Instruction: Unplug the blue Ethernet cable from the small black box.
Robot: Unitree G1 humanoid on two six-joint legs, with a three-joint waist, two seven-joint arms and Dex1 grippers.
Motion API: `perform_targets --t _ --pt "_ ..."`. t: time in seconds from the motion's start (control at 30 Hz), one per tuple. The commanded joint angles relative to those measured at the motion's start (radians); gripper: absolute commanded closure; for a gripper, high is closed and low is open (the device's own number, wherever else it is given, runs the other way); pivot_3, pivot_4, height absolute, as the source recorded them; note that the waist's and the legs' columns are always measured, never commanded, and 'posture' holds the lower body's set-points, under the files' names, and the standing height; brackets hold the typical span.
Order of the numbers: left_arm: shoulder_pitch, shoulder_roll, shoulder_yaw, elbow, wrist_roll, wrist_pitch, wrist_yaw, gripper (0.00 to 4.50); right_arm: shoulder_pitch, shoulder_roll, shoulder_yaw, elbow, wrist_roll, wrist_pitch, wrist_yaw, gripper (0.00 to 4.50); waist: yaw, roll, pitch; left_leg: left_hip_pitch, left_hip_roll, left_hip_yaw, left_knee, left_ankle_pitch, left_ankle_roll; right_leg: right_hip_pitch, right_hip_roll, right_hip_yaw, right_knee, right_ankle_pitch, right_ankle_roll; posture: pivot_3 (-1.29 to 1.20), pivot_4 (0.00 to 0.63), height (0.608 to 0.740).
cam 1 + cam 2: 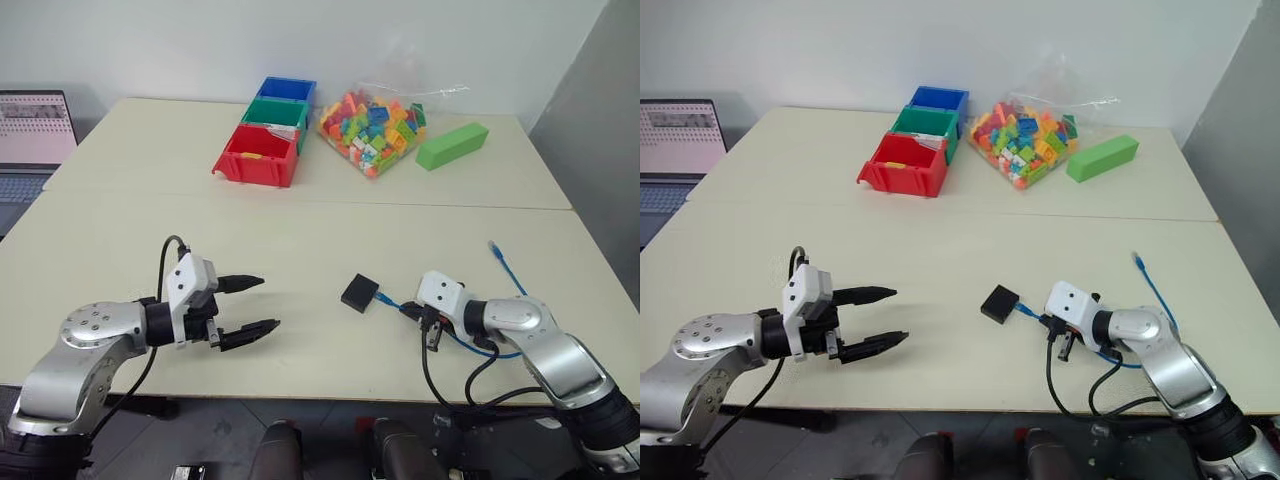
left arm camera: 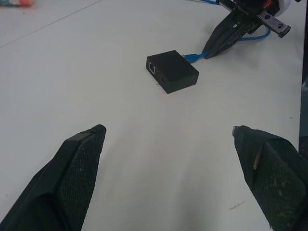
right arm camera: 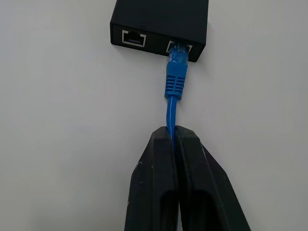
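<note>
Right gripper (image 3: 174, 132) pinches the blue Ethernet cable (image 3: 171, 113) near the small black box (image 3: 161, 21); left gripper (image 1: 250, 305) gapes over bare table (image 1: 300, 240)

**Colours on the table**

We see a bright-blue Ethernet cable (image 3: 175, 79) and a matte-black small box (image 3: 161, 21). Table (image 1: 300, 260) is plain cream. Three bins: red (image 1: 258, 156), green (image 1: 278, 115), blue (image 1: 287, 90). Clear bag of multicoloured bricks (image 1: 372, 131), plus a solid green block (image 1: 452, 145). Our gripper fingers (image 2: 79, 178) are black, with white and silver arm housings.
</note>
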Motion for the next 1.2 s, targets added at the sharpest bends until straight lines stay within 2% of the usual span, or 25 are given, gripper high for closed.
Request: perform_targets --t 0.03,0.07,0.23,0.5,0.63,0.73,0.83,0.9,1.0,1.1,1.2 --pt "-0.014 0.0 -0.003 0.0 -0.003 -0.013 -0.01 0.0 0.012 -0.007 -0.012 -0.032 0.028 0.033 0.02 3.33 -0.002 0.0 0.0 0.0 0.0 0.0 0.0 0.0 0.0 0.0 0.0 0.0 0.0 0.0 0.0 0.0 0.15 0.74" --pt "-0.013 0.001 -0.003 -0.001 -0.006 -0.013 -0.014 0.0 0.011 -0.01 -0.014 -0.044 0.04 0.04 0.031 2.97 -0.002 0.0 0.0 0.0 0.0 0.0 0.0 0.0 0.0 0.0 0.0 0.0 0.0 0.0 0.0 0.0 0.15 0.74" --pt "-0.006 -0.002 -0.013 -0.005 -0.007 -0.017 -0.022 0.0 -0.016 0.06 -0.023 -0.021 0.052 0.079 -0.031 1.92 -0.005 0.0 0.0 0.0 0.001 0.0 0.0 0.0 0.0 -0.001 0.001 0.0 0.001 0.0 0.0 0.0 0.15 0.74" --pt "-0.019 -0.01 -0.037 0.001 -0.003 -0.022 -0.023 0.0 -0.053 0.193 -0.01 0.096 0.043 0.082 -0.11 1.92 -0.006 0.0 0.0 0.0 0.001 0.0 0.0 0.0 0.0 -0.001 0.001 0.0 0.001 0.0 0.0 0.0 0.15 0.74" --pt "-0.034 -0.018 -0.049 0.011 0.0 -0.023 -0.022 0.0 -0.077 0.22 0.0 0.146 0.039 0.067 -0.107 1.92 -0.009 0.0 0.0 0.001 0.001 0.0 0.0 0.0 0.0 -0.001 0.001 0.0 0.001 0.0 0.0 0.0 0.15 0.74" --pt "-0.042 -0.025 -0.051 0.022 -0.003 -0.021 -0.021 0.0 -0.09 0.223 0.006 0.162 0.035 0.056 -0.1 2.36 -0.011 0.0 0.0 0.001 0.001 0.0 0.0 0.0 0.0 -0.001 0.001 0.0 0.002 0.0 0.0 0.0 0.15 0.74" --pt "-0.047 -0.028 -0.05 0.037 -0.001 -0.023 -0.018 0.0 -0.098 0.22 0.013 0.163 0.032 0.045 -0.091 2.99 -0.011 0.0 0.0 0.001 0.001 0.0 0.0 0.0 0.0 -0.001 0.001 0.0 0.002 0.0 0.0 0.0 0.15 0.74" --pt "-0.052 -0.029 -0.052 0.055 0.01 -0.027 -0.015 0.0 -0.1 0.218 0.02 0.159 0.029 0.037 -0.086 3.65 -0.011 0.0 0.0 0.001 0.001 0.0 0.0 0.0 0.0 -0.001 0.001 0.0 0.002 0.0 0.0 0.0 0.15 0.74" --pt "-0.066 -0.026 -0.066 0.088 0.034 -0.029 -0.009 0.0 -0.109 0.217 0.035 0.15 0.016 0.018 -0.088 4.27 -0.011 0.0 0.0 0.001 0.001 0.0 0.0 0.0 0.0 -0.001 0.001 0.0 0.002 0.0 0.0 0.0 0.15 0.74" --pt "-0.094 -0.039 -0.071 0.113 0.02 -0.005 -0.009 0.0 -0.131 0.204 0.059 0.132 -0.029 -0.046 -0.097 4.33 -0.011 0.0 0.0 0.001 0.001 0.0 0.0 0.0 0.0 -0.001 0.001 0.0 0.002 0.0 0.0 0.0 0.15 0.74" --pt "-0.137 -0.061 -0.058 0.124 -0.055 0.104 0.003 0.0 -0.164 0.179 0.082 0.109 -0.097 -0.19 -0.102 4.33 -0.011 0.001 0.0 0.0 0.0 0.0 0.0 0.0 0.0 -0.001 0.001 -0.001 0.002 0.0 0.0 0.0 0.15 0.74"
